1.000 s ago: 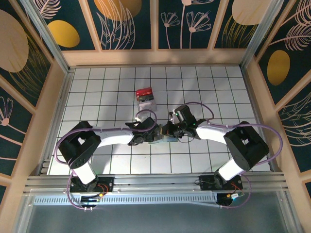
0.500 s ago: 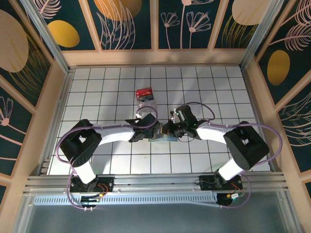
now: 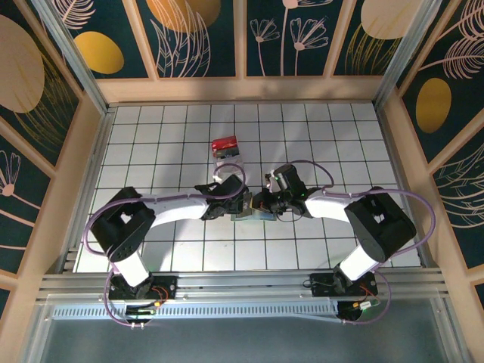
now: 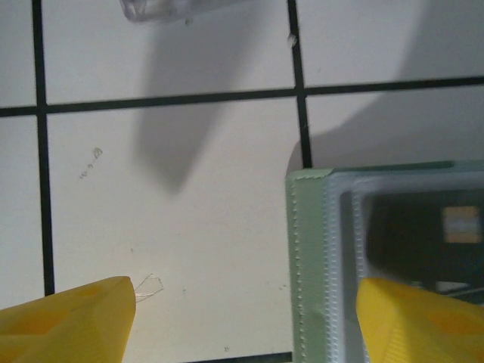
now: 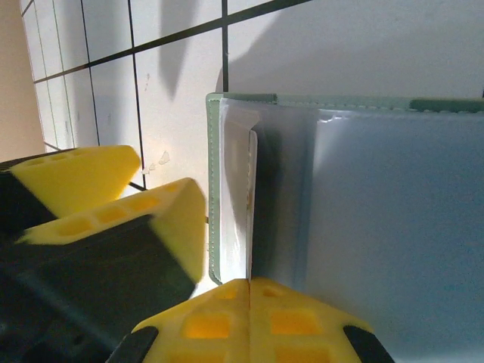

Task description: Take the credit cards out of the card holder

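The card holder (image 3: pixel 251 215) lies on the white tiled floor between both grippers. In the left wrist view its pale green stitched edge (image 4: pixel 306 257) borders a clear pocket, and a dark credit card (image 4: pixel 423 234) with a gold patch shows behind that pocket. My left gripper (image 3: pixel 241 203) is open, straddling that edge (image 4: pixel 246 321): one yellow finger (image 4: pixel 72 321) over bare tile, the other (image 4: pixel 420 321) over the pocket. My right gripper (image 5: pixel 249 286) is shut, and a thin leaf of the card holder (image 5: pixel 234 197) runs into the seam between its fingertips.
A red-topped block (image 3: pixel 224 144) with a clear whitish base (image 3: pixel 230 160) stands about two tiles beyond the grippers; its clear base edge (image 4: pixel 174 7) shows at the top of the left wrist view. Wooden walls (image 3: pixel 91 151) ring the tiled floor.
My left gripper has slid a little farther from the bases and toward the card holder's left edge. The right gripper has stayed shut in the same place.
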You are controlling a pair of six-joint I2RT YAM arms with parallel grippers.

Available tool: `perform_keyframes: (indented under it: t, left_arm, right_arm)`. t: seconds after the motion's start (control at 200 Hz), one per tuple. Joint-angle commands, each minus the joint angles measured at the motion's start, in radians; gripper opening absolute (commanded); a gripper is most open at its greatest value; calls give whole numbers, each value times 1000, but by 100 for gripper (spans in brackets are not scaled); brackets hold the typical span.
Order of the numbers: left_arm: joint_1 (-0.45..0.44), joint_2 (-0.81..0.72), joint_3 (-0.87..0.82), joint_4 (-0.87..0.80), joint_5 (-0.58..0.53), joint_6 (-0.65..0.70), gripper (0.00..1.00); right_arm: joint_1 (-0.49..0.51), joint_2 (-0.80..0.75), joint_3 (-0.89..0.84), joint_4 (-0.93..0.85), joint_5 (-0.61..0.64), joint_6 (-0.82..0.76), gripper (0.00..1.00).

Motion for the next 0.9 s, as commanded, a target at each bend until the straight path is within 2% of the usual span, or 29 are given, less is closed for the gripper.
perform_keyframes:
  t: [0.0,0.465,0.896]
  left_arm:
    - [8,37,1,0,9,15,77]
    - [8,55,-11,-17,6,15,76]
    - [8,61,-9,-36,-7,12,74]
  right_arm:
    - [-11,4,-17,27,-20,18,4]
    - [-17,-4,-31,76,-62,47,13]
    - [-42,-49,-52,72,-63,44,5]
